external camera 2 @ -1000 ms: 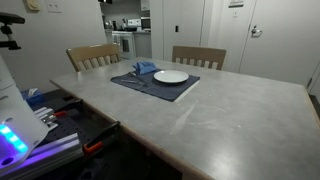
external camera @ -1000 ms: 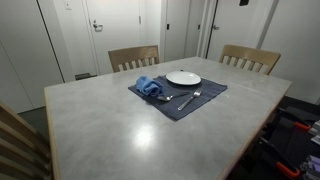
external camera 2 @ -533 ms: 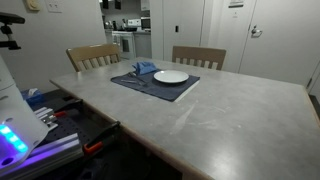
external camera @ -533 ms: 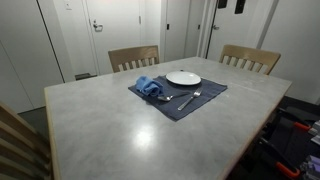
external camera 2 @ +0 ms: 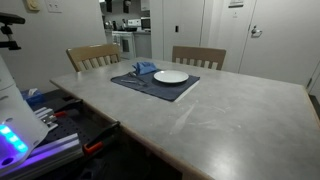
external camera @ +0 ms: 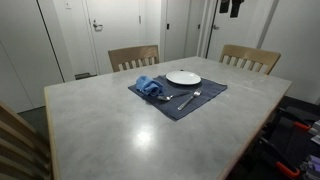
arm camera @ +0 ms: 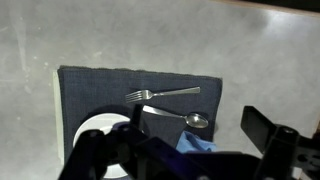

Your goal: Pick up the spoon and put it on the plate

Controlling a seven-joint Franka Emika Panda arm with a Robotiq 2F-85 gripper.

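The spoon (arm camera: pixel 176 117) lies on a dark blue placemat (arm camera: pixel 90 85), its bowl pointing away from the white plate (arm camera: pixel 98 133). It also shows in an exterior view (external camera: pixel 164 97), between a blue cloth and a fork. The plate sits at the placemat's far edge in both exterior views (external camera: pixel 183 77) (external camera 2: pixel 171 76). My gripper (arm camera: pixel 195 122) is open and empty, high above the placemat, its fingers (arm camera: pixel 262 127) spread wide. In an exterior view only its tip (external camera: pixel 232 7) shows at the top edge.
A fork (arm camera: pixel 164 94) lies beside the spoon. A crumpled blue cloth (external camera: pixel 148 87) sits on the placemat next to the plate. Wooden chairs (external camera: pixel 133 57) stand at the grey table's (external camera: pixel 120 125) far side.
In the exterior view my gripper has come a little further down and left into the top of the frame. Nothing on the table has moved.
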